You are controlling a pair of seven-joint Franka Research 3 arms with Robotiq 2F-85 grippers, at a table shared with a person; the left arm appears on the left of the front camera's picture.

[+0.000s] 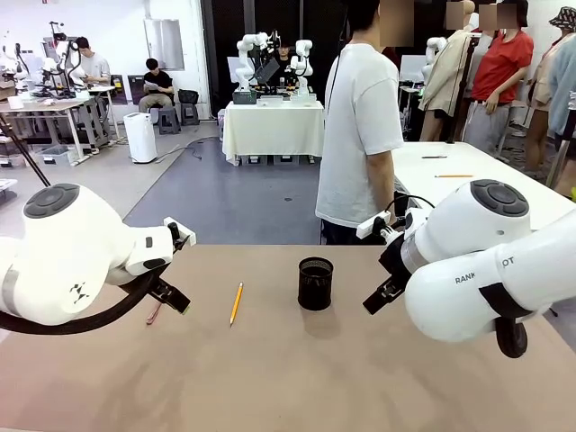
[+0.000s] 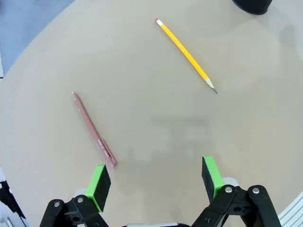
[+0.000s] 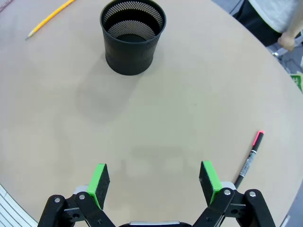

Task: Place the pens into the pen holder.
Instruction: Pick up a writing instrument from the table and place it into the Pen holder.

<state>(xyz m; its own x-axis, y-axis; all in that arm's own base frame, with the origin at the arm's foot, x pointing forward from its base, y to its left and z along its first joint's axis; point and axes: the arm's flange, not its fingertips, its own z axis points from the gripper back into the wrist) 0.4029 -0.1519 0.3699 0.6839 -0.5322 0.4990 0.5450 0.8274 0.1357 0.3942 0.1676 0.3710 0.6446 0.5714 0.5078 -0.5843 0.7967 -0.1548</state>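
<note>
— Where are the pens?
— All on the table (image 2: 246,118). The pencil (image 2: 187,54) and pink pen (image 2: 93,130) lie well apart before the left gripper (image 2: 154,168), its fingers spread.
— The marker (image 3: 249,158)?
— Just beside the right gripper (image 3: 154,172) (spread too, gripping nothing).
— The holder (image 3: 132,42)?
— Upright mid-table, near the pencil.

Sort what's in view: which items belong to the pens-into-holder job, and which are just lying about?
Job:
yellow pencil, pink pen, red-and-black marker, all lying on the table
black mesh pen holder, empty

Lying about:
dark stick and orange stick on the white table behind the person
white appliance on the floor
</note>
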